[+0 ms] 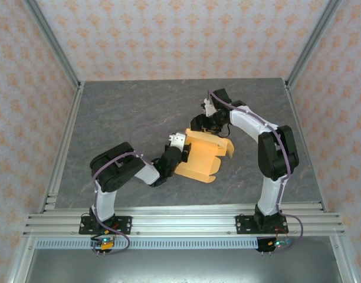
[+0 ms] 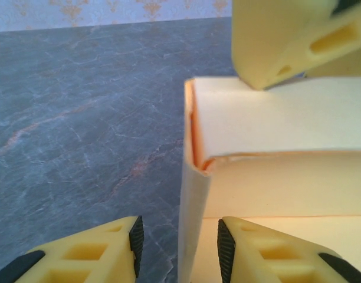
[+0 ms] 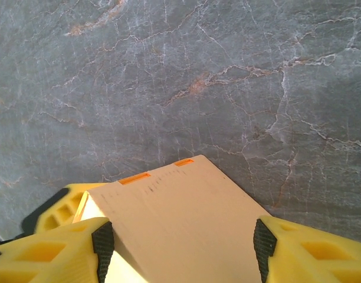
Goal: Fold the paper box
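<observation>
Grey marbled tabletop (image 1: 110,118), with patterned walls (image 1: 168,35) behind. At centre frame in the overhead view lies the light orange-tan thin cardboard paper box (image 1: 203,158), half formed. Your right gripper (image 3: 179,242), jaws wide, straddles its folded flap (image 3: 186,224). Your left gripper (image 2: 180,236), jaws parted, brackets an upright side wall (image 2: 192,224) without clamping it. Unpinched, that wall could spring outward and undo the fold.

The left arm (image 1: 118,168) and the right arm (image 1: 275,153) are white with fat black joints, and a thin purple cable (image 1: 254,118) runs along each one, up from the silver rail (image 1: 180,221). The fingers (image 2: 80,259) are yellow with holes in them and black bumpy pads (image 2: 135,239).
</observation>
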`<state>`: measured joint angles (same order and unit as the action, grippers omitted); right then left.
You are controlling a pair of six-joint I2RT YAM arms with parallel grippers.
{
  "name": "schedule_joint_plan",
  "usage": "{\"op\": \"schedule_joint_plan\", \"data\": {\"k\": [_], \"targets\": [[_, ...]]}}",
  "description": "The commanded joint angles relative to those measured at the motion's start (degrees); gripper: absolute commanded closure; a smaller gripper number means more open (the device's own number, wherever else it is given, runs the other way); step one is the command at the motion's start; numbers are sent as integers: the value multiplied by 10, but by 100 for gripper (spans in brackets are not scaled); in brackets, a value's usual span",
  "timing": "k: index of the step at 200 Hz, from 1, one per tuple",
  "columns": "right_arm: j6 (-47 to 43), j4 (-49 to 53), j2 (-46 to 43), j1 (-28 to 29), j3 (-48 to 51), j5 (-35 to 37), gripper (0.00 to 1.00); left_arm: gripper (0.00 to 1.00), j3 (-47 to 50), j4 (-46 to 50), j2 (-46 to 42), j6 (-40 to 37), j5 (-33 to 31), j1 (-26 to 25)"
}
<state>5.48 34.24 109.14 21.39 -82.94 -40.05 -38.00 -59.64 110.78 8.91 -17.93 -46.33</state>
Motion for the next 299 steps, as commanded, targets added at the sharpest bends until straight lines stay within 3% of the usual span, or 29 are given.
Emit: {"op": "schedule_joint_plan", "data": {"k": [1, 51, 100, 144, 180, 217, 268, 299], "targets": [[-12, 45, 14, 9, 25, 62, 35, 59, 5, -22, -44, -15, 10, 6], [3, 36, 18, 10, 33, 48, 36, 64, -43, -37, 19, -20, -4, 2], [11, 35, 20, 10, 32, 48, 36, 87, -60, -39, 54, -7, -37, -4], [38, -4, 6, 11, 53, 19, 35, 100, -57, -36, 48, -10, -48, -8], [-4, 3, -19, 12, 32, 5, 30, 100, -47, -40, 45, -29, -34, -10], [-52, 36, 26, 1, -33, -37, 28, 100, -40, -38, 39, -31, -36, -10], [-104, 52, 57, 1, -33, -83, 25, 100, -45, -20, 37, -27, -32, -7], [-106, 45, 57, 1, -12, -44, 26, 94, -45, -17, 38, -6, -28, 5]]}}
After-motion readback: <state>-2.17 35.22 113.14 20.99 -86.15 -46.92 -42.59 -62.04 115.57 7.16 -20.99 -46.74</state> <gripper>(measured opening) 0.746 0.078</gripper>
